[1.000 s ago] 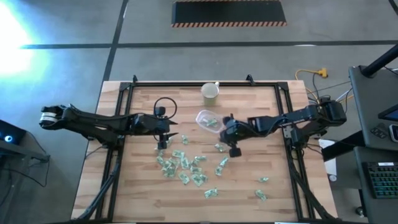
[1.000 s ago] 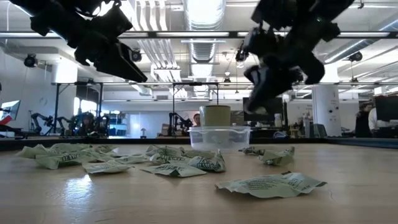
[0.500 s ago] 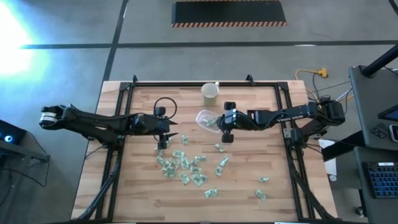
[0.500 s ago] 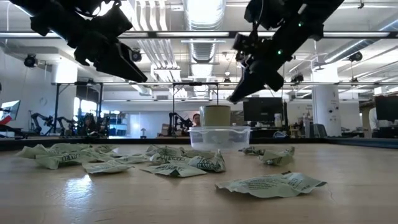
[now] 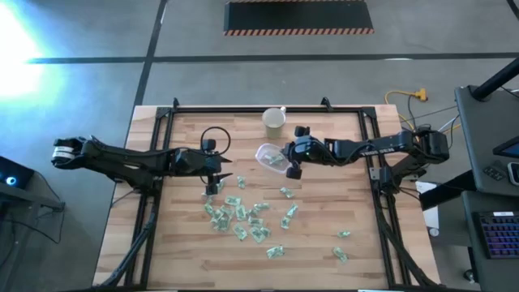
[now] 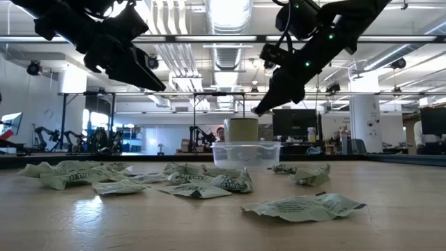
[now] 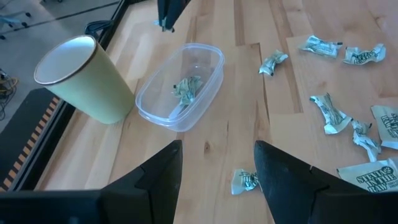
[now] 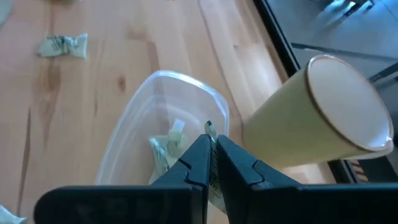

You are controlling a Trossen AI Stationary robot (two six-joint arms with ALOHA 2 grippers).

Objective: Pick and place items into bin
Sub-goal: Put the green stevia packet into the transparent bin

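Right claw (image 8: 211,163) pinches a packet (image 8: 213,167) above the tub (image 8: 134,140), near the table's back edge. Let go only once centred over it. Left claw (image 7: 217,171) waits open.

One bin (image 5: 270,157), one cup (image 5: 274,121)

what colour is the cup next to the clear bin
Pale cream-yellow, with a whitish inside. The cup shows best in the left wrist view.
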